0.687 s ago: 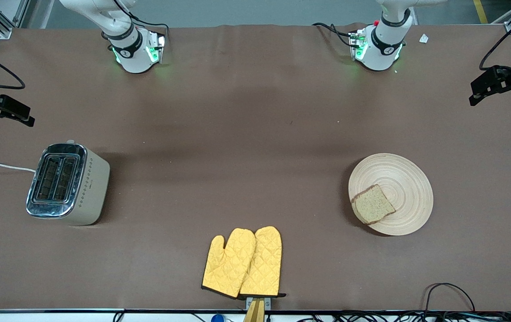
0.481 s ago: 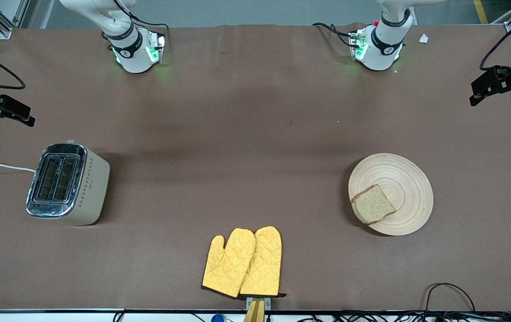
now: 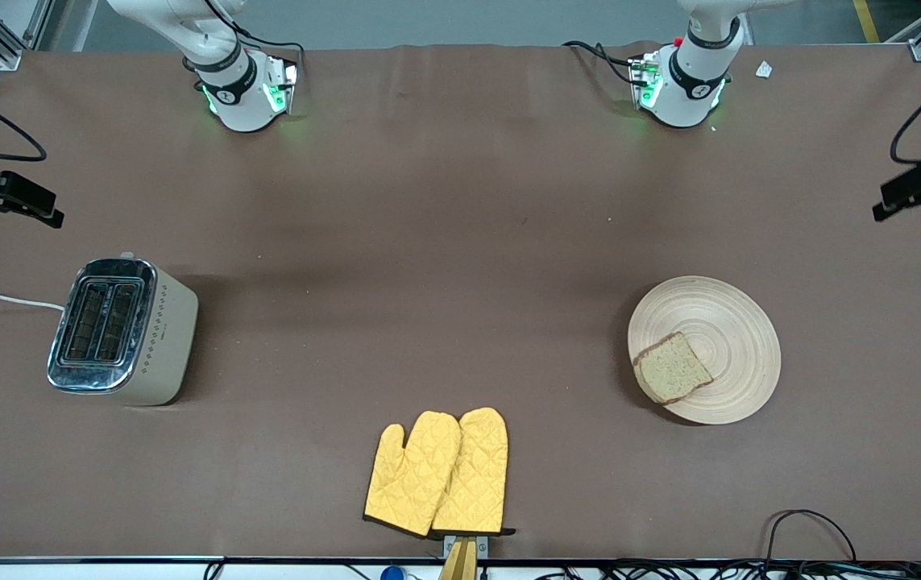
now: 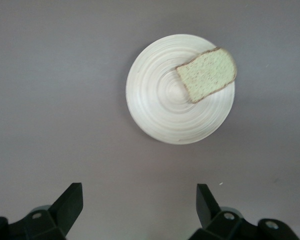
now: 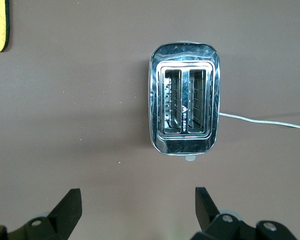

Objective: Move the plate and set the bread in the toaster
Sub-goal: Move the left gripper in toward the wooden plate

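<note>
Lay near the edge of the plate (image 3: 704, 350) as one brown slice, the bread (image 3: 672, 368), on the side toward the right arm's end and nearer the front camera. Sat toward the left arm's end of the worktop (image 3: 460, 242), well apart from the toaster (image 3: 120, 330) at the right arm's end, slots up and empty, white cord (image 3: 1, 299) trailing off the edge. Lay between them, close to the front edge, two yellow mitts (image 3: 437, 473). Hung high over the worktop's edge at its own end, the left gripper (image 4: 140, 207), fingers spread wide on nothing, plate and bread in its wrist view. Hung likewise above the toaster's end, the right gripper (image 5: 137, 210), fingers wide apart and empty, waiting. Judged as the very start: nothing grasped, plate not yet moved. Called next, probably, for the left gripper to come down to the plate's rim and take it without tipping the bread off.
</note>
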`<act>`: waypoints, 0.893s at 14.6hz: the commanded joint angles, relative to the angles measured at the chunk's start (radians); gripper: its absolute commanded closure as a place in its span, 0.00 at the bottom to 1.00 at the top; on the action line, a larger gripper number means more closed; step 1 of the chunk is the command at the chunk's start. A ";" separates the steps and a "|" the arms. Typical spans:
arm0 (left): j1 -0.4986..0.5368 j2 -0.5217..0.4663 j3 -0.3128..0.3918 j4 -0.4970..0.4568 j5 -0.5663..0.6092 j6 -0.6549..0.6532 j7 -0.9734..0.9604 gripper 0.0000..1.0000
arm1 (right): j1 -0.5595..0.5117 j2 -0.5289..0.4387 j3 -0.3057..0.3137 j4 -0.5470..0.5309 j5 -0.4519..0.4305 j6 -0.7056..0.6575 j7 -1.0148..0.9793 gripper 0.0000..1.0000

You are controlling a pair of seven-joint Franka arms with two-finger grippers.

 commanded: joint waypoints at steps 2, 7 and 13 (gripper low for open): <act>0.161 0.185 -0.001 0.035 -0.213 0.034 0.122 0.00 | 0.000 -0.008 0.001 -0.011 0.004 -0.003 0.016 0.00; 0.299 0.396 -0.001 0.037 -0.392 0.067 0.172 0.00 | 0.000 -0.008 0.001 -0.011 0.005 -0.015 0.016 0.00; 0.356 0.627 -0.001 0.043 -0.589 0.076 0.411 0.20 | 0.001 -0.008 0.001 -0.011 0.007 -0.013 0.016 0.00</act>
